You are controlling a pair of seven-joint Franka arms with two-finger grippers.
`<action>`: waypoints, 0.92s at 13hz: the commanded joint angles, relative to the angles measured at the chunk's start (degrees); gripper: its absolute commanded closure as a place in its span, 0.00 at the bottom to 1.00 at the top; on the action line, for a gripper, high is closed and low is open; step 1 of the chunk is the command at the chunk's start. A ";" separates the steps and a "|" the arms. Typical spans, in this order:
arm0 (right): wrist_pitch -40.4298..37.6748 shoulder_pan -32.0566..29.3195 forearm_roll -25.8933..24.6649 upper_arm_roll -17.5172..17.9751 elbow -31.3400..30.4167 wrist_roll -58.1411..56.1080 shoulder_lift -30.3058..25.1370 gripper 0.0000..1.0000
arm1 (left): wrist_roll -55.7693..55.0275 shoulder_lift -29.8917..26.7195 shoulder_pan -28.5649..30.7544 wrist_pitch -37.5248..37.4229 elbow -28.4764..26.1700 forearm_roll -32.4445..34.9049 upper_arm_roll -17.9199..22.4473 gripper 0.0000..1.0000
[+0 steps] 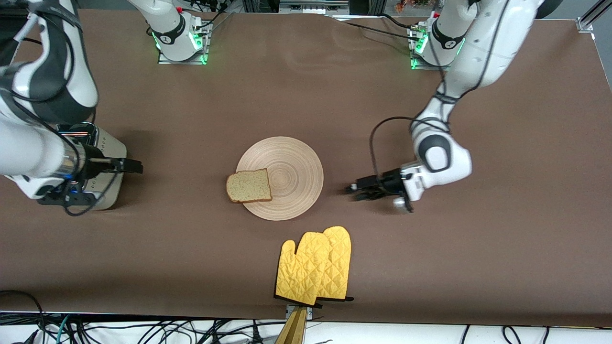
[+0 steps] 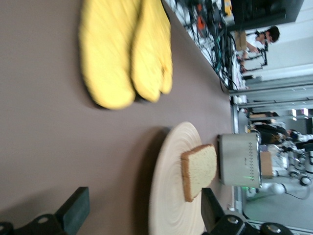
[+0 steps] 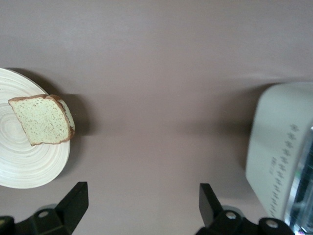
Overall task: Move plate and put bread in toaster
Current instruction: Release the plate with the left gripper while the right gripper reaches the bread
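Front view: the left gripper sits low over the table beside the plate, fingers spread apart, holding nothing. The right gripper, jaws apart and empty, hangs beside the toaster at the right arm's end of the table. The bread lies on the plate's rim, mid-table, overhanging toward the toaster. Yellow oven mitts rest at the edge nearest the front camera.
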 commanded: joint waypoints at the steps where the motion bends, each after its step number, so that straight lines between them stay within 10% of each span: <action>1: 2.05 1.07 0.92 -0.01 0.24 -0.42 2.98 0.00 | -1.30 -9.67 9.46 -2.76 -8.15 9.50 -1.32 0.00; 4: 6.61 2.91 2.24 -0.01 0.15 -0.33 6.67 0.00 | -17.07 -14.07 20.55 -2.68 -7.19 29.07 -7.99 0.00; 12: 18.31 4.85 17.86 0.95 -0.81 -2.35 16.78 0.00 | -50.68 -27.95 17.67 -13.45 -0.78 80.16 -8.00 0.00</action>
